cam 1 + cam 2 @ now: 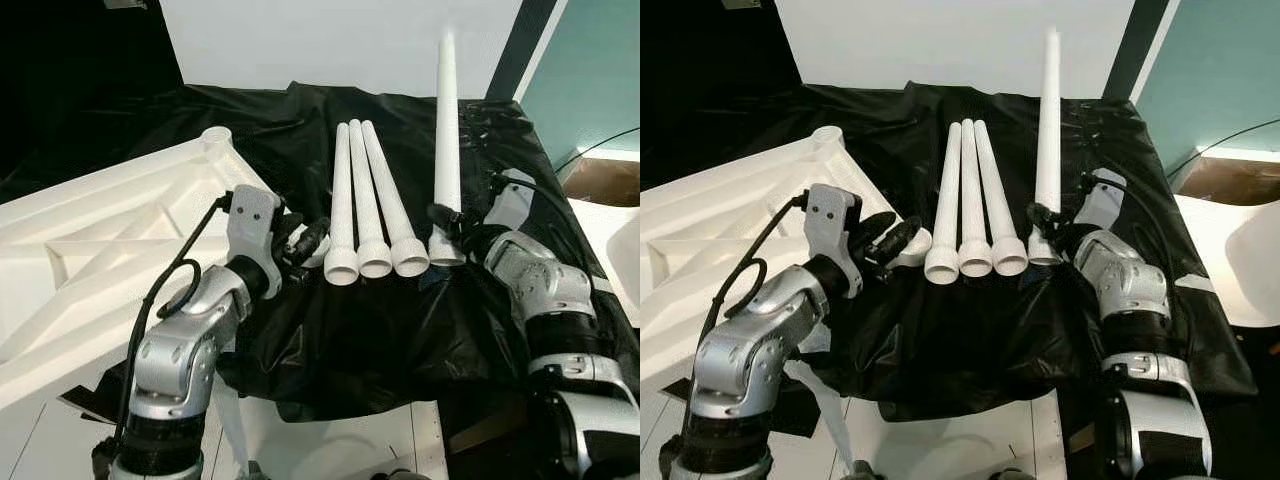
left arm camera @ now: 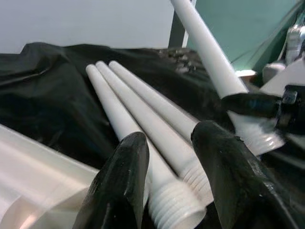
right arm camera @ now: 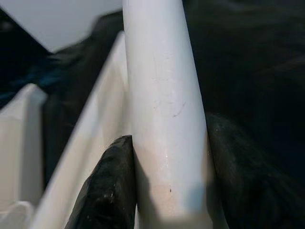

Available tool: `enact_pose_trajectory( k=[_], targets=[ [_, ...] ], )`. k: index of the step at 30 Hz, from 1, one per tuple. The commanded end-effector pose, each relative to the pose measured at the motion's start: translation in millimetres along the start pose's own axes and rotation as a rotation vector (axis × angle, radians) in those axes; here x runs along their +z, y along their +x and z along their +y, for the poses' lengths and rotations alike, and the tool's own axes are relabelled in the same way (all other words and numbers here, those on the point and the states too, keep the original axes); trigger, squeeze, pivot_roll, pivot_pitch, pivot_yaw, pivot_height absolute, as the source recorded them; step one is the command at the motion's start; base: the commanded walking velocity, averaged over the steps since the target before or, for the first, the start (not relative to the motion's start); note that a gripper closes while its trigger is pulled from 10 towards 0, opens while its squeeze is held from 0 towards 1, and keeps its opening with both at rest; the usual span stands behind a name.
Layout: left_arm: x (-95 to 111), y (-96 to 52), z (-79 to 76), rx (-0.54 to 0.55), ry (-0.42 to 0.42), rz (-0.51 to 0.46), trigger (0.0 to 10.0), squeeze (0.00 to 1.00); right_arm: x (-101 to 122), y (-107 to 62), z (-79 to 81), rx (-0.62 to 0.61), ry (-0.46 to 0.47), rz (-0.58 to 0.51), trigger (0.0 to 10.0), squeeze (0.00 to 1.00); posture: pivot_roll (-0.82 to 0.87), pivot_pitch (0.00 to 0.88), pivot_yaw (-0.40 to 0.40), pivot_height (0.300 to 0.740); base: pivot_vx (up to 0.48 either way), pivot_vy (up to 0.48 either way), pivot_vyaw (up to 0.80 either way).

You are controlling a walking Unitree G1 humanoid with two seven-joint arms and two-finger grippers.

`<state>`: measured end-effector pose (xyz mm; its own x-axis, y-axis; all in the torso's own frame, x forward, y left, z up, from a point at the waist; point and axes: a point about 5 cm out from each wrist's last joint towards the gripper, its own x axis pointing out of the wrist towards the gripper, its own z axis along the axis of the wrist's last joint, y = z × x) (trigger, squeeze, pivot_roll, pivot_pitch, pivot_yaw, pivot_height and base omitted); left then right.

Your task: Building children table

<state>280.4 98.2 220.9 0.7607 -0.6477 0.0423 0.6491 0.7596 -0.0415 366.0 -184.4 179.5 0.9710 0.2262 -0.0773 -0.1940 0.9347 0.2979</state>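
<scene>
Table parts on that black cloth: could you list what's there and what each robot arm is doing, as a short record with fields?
surface: black cloth draped over a table
tabletop: white tabletop, ribbed underside up, on the robot's left
loose legs: three white legs lying side by side, threaded ends toward the robot
fourth leg: raised leg, tilted up off the cloth
right gripper: right gripper, fingers shut around the raised leg near its threaded end
left gripper: left gripper, fingers open, beside the threaded ends of the loose legs, holding nothing

Tabletop (image 1: 100,230) cut by frame edge; underside ribs partly hidden.
</scene>
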Motion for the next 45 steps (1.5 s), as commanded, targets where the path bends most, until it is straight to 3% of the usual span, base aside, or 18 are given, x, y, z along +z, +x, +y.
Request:
enact_pose_trajectory(
  k=[1, 4, 5, 6, 7, 12, 13, 16, 17, 18, 22, 27, 30, 37, 45],
  targets=[
    [-2, 2.5, 2.7, 0.031, -0.017, 0.001, 10.0, 0.0, 2, 0.7, 6.8, 0.049, -0.015, -0.032, 10.0, 0.0, 0.08, 0.065, -0.003, 0.74, 0.0, 0.0, 0.0],
    [-4, 5.0, 3.8, 0.015, -0.049, 0.004, 10.0, 0.0, 3, 0.5, 7.3, 0.064, -0.031, -0.049, 10.0, 0.0, 0.08, 0.066, -0.005, 0.74, 0.0, 0.0, 0.0],
    [-5, 6.8, 4.6, 0.009, -0.066, 0.0, 10.0, 0.69, 4, -0.1, 8.8, 0.084, -0.056, -0.068, 10.0, 0.0, 0.08, 0.066, -0.005, 0.74, 0.0, 0.0, 0.0],
    [-5, 6.8, 4.6, 0.009, -0.066, 0.0, 10.0, 0.69, 4, -0.1, 8.8, 0.084, -0.056, -0.068, 10.0, 0.0, 0.08, 0.066, -0.005, 0.74, 0.0, 0.0, 0.0],
    [-5, 8.8, 5.7, 0.005, -0.094, -0.008, 10.0, 1.0, 3, -0.6, 11.5, 0.115, -0.063, -0.071, 10.0, 0.0, 0.07, 0.064, -0.006, 0.74, 0.0, 0.0, 0.0],
    [-3, 12.0, 6.5, -0.018, -0.136, -0.043, 10.0, 1.0, 2, -2.8, 21.6, 0.206, -0.122, -0.1, 10.0, 0.0, 0.07, 0.06, -0.008, 0.74, 0.0, 0.0, 0.0],
    [0, 16.2, 9.3, -0.021, -0.165, -0.068, 10.0, 1.0, -2, -4.4, 32.8, 0.284, -0.189, -0.125, 10.0, 0.0, 0.07, 0.056, -0.008, 0.74, 0.0, 0.0, 0.0],
    [1, 19.6, 12.6, -0.002, -0.16, -0.067, 10.0, 1.0, -5, -5.2, 39.2, 0.324, -0.225, -0.136, 10.0, 0.0, 0.07, 0.056, -0.008, 0.74, 0.0, 0.0, 0.0],
    [4, 21.7, 14.4, 0.008, -0.16, -0.072, 10.0, 0.74, -6, -5.3, 43.2, 0.349, -0.239, -0.143, 10.0, 0.0, 0.07, 0.054, -0.005, 0.74, 0.0, 0.0, 0.0],
    [9, 23.2, 13.7, -0.01, -0.171, -0.094, 10.0, 0.0, -7, -5.8, 48.2, 0.381, -0.254, -0.153, 10.0, 0.0, 0.07, 0.054, -0.005, 0.74, 0.0, 0.0, 0.0],
    [16, 24.9, 13.0, -0.035, -0.186, -0.124, 10.0, 0.0, -9, -6.5, 54.1, 0.418, -0.27, -0.167, 10.0, 0.0, 0.07, 0.054, -0.005, 0.74, 0.0, 0.0, 0.0],
    [34, 36.3, 29.1, -0.034, -0.258, -0.175, 10.0, 0.0, -14, -11.2, 76.6, 0.561, -0.358, -0.205, 10.0, 0.0, 0.07, 0.048, 0.0, 0.74, 0.0, 0.0, 0.0],
    [37, 40.6, 34.6, -0.03, -0.246, -0.161, 10.0, 0.0, -16, -12.7, 82.7, 0.595, -0.383, -0.215, 10.0, 0.0, 0.07, 0.048, 0.004, 0.74, 0.0, 0.0, 0.0],
    [39, 47.2, 40.7, -0.022, -0.232, -0.134, 10.0, 0.0, -17, -15.2, 89.0, 0.633, -0.426, -0.239, 10.0, 0.0, 0.07, 0.048, 0.008, 0.74, 0.0, 0.0, 0.0],
    [66, 55.6, 61.1, -0.003, -0.329, -0.185, 10.0, 0.0, -24, -18.6, 93.2, 0.667, -0.485, -0.262, 10.0, 0.0, 0.07, 0.042, 0.024, 0.74, 0.0, 0.0, 0.0]
  ],
)
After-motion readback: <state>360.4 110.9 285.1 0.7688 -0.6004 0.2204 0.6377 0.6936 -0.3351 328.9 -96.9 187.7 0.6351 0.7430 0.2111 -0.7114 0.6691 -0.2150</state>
